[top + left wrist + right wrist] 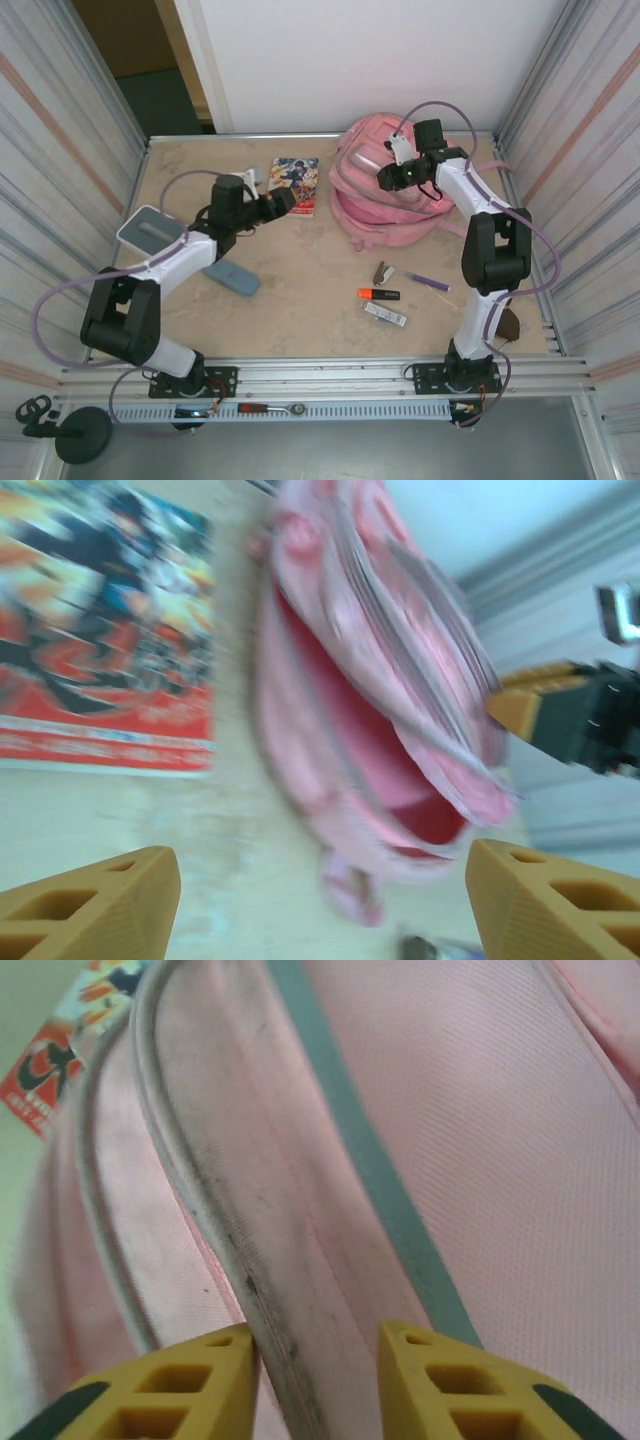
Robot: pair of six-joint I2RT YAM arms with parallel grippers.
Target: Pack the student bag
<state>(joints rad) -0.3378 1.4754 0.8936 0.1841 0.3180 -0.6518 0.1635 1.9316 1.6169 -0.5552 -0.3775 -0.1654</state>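
1. Top view.
   - Student bag (372, 215): pink, soft, lying slumped at the far right corner of the table (300, 310).
   - Right gripper (392, 177): over the bag's upper side.
   - Left gripper (284, 202): just beside the comic book (296, 185), near the middle of the far edge.
   - Loose stock: orange highlighter (378, 294) and purple pen (430, 282) towards the near right; grey-blue case (232, 278) towards the left edge.
   - Step, as I judge it: getting the bag's mouth open, nothing visibly packed yet.
2. Left wrist view.
   - Left gripper (320, 872): fingers spread wide, nothing between them.
   - Student bag (390, 670): blurred, mouth gaping, a red lining inside.
   - Comic book (100, 630): flat on the table to the left of the bag.
3. Right wrist view.
   - Right gripper (315, 1360): narrow gap, the fingers either side of a grubby zip-edge ridge of the student bag (490, 1160). I cannot tell whether it pinches that ridge or stands loose around it.
   - Fabric: woven pink, with a grey-green band.
   - Next move, likely: the mouth must stay open while the free claw fetches an item, the comic being the nearest.
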